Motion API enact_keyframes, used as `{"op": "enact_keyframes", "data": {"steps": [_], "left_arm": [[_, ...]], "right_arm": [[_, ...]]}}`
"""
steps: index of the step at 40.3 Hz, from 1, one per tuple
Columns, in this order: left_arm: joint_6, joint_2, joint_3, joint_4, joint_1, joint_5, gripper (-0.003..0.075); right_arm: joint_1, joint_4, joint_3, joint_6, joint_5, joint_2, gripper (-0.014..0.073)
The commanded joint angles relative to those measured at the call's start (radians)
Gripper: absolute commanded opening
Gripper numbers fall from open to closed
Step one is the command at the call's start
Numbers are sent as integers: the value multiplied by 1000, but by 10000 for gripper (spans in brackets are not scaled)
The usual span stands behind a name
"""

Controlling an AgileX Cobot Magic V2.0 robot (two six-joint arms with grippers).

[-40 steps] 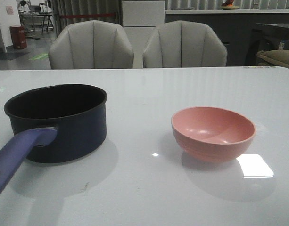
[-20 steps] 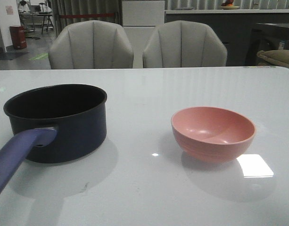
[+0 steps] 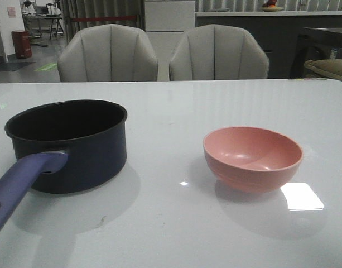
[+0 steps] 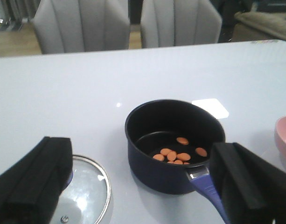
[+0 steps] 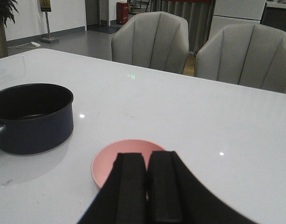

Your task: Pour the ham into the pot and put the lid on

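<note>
The white bench (image 3: pixel 215 111) carries everything, with two grey chairs (image 3: pixel 107 53) behind its far edge. My pot (image 3: pixel 67 145) stands on the left side of it, uncovered, its blue-purple handle (image 3: pixel 20 184) pointing back toward me. To its right, well apart, sits the pink bowl (image 3: pixel 252 158), upright. The lid (image 4: pixel 87 186) lies flat on the bench just beside the pot, under my left tool (image 4: pixel 143 186), whose fingers are spread wide apart. The ham (image 4: pixel 175 153) lies as scattered slices on the pot's black floor. My right tool (image 5: pixel 147 186) hangs above the bowl with its fingers nearly together, holding nothing.
</note>
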Motion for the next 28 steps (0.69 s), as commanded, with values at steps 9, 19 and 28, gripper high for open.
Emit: {"op": "enact_keyframes", "data": {"steps": [9, 19, 28], "left_arm": [[-73, 347, -184, -26, 187, 13, 628], [-73, 669, -355, -99, 276, 192, 624], [-77, 914, -492, -97, 326, 251, 624]], "right_arm": [[1, 6, -29, 0, -79, 7, 143], [1, 6, -29, 0, -79, 7, 143], [1, 6, -29, 0, -79, 7, 143]]}}
